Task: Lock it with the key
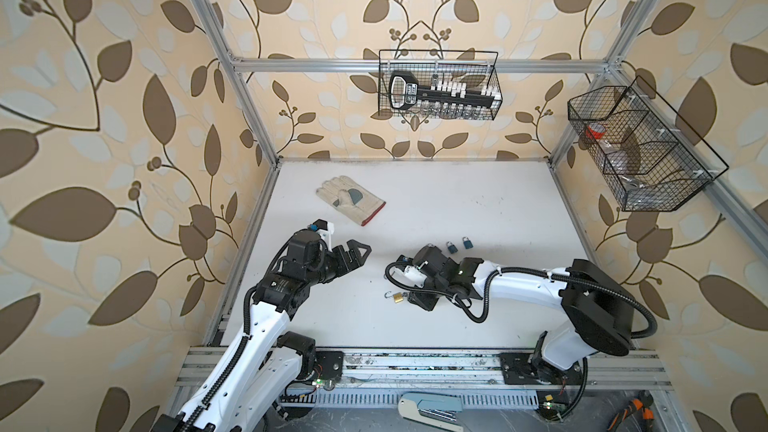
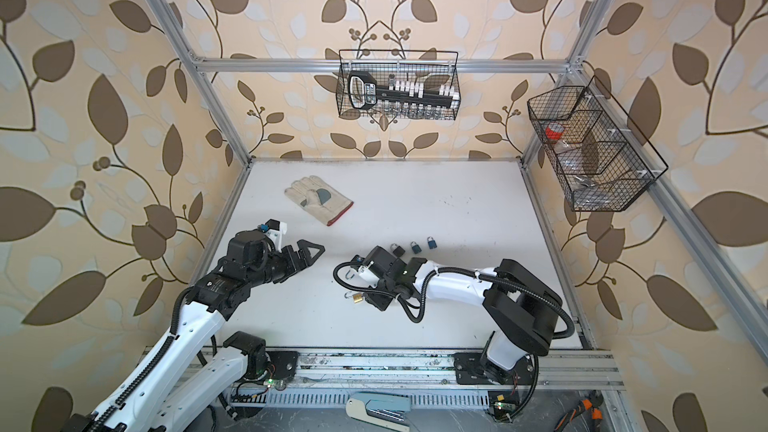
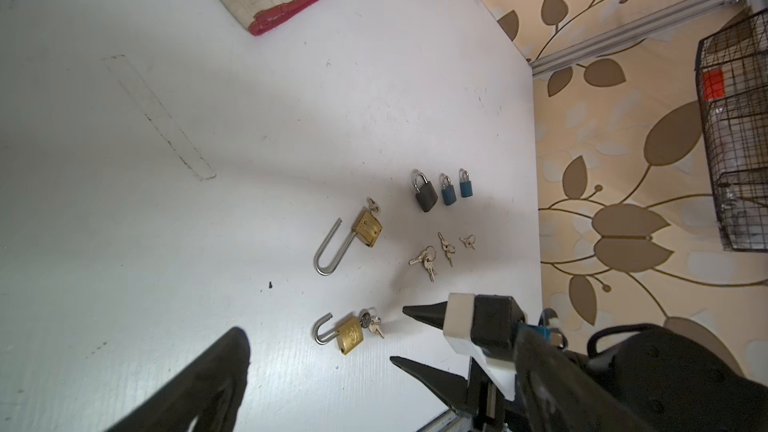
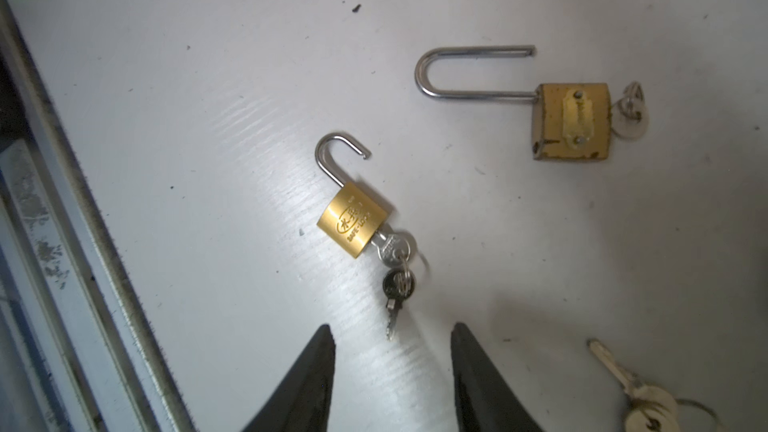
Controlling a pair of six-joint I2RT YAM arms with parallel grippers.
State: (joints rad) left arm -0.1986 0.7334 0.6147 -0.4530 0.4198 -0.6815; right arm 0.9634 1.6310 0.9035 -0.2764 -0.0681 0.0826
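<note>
Far left: left gripper (image 1: 352,254) spread wide, empty, above surface (image 1: 457,209), well apart from padlock. You may want it to pin lock body.

Middle: small brass padlock (image 4: 353,222) flat on surface, shackle (image 4: 332,155) swung open, key (image 4: 392,248) seated in base, spare key (image 4: 397,284) trailing behind it.

Right: right gripper (image 4: 391,328) half apart, holding nothing, tips just short of spare key. Seat shackle first, then pinch key head, not spare; turn without dragging body.

2 top views high, facing down on whole surface (image 1: 478,209); wrist cams close, sharing short-shackle padlock (image 4: 353,222) ahead of right hand (image 4: 390,326).
</note>
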